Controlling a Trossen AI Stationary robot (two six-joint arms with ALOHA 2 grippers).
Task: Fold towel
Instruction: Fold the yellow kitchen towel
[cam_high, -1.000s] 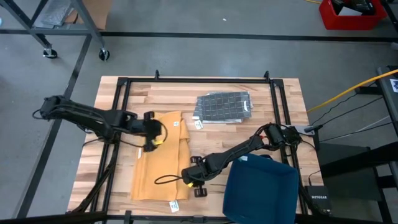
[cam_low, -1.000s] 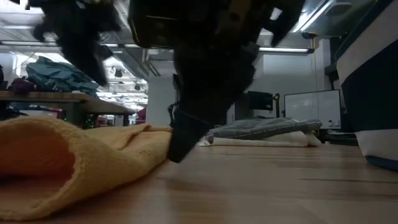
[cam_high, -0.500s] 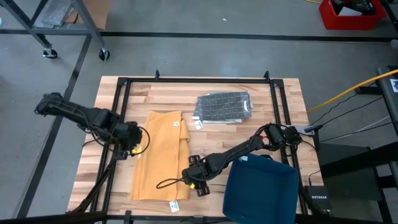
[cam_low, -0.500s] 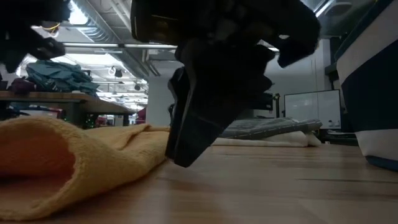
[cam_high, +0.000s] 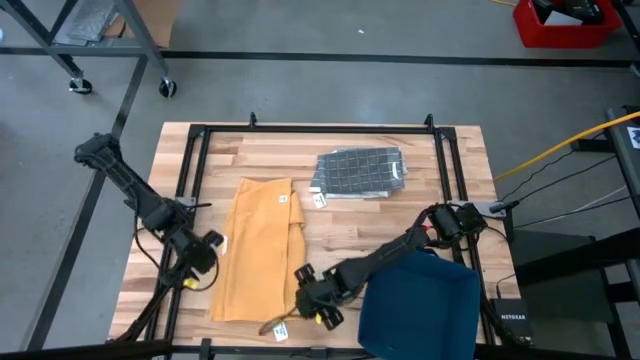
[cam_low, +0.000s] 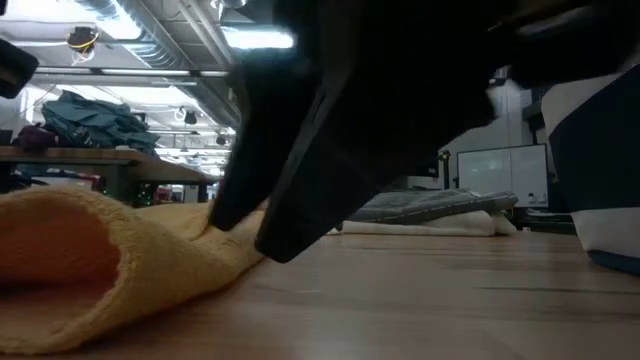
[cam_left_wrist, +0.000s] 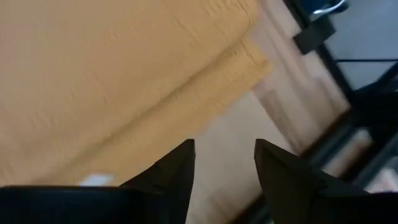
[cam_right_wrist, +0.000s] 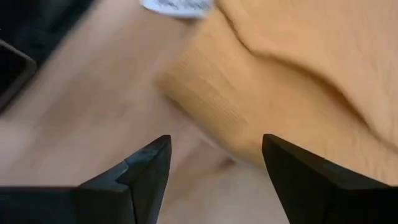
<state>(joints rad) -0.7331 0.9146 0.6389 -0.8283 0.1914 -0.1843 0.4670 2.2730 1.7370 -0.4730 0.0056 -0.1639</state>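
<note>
Worktop (cam_high: 440, 200): light wood planks, black frame rails along its sides, grey floor all round.

Towel (cam_high: 262, 250): mustard yellow, folded to a long narrow strip running 12 to 6, left of worktop centre. Right long edge shows a stepped overlap of layers; small white tag near the 12 end, another white tag just off the 6 end. In low view the towel (cam_low: 90, 260) lies as a thick rounded fold on the wood, terry texture.

Blue bin (cam_high: 418, 308): dark blue, at 5 o'clock, partly over the worktop's near edge; contents cannot be told.

Grey checked cloth (cam_high: 360, 172): folded stack at 1 o'clock of the towel, a narrow gap from it, white tag beside its lower left corner.

Left claw (cam_high: 197, 262): at 9 o'clock of the towel, just beside its left long edge, fingers apart, nothing between them; left wrist view shows bare wood and towel edge in the gap.

Right claw (cam_high: 312, 303): at 5 o'clock of the towel, just beside its lower right corner, fingers spread wide, gripping nothing; right wrist view shows the towel corner ahead of the tips.

Open wood: a wide band along the 12 edge, and a strip between towel and bin.
</note>
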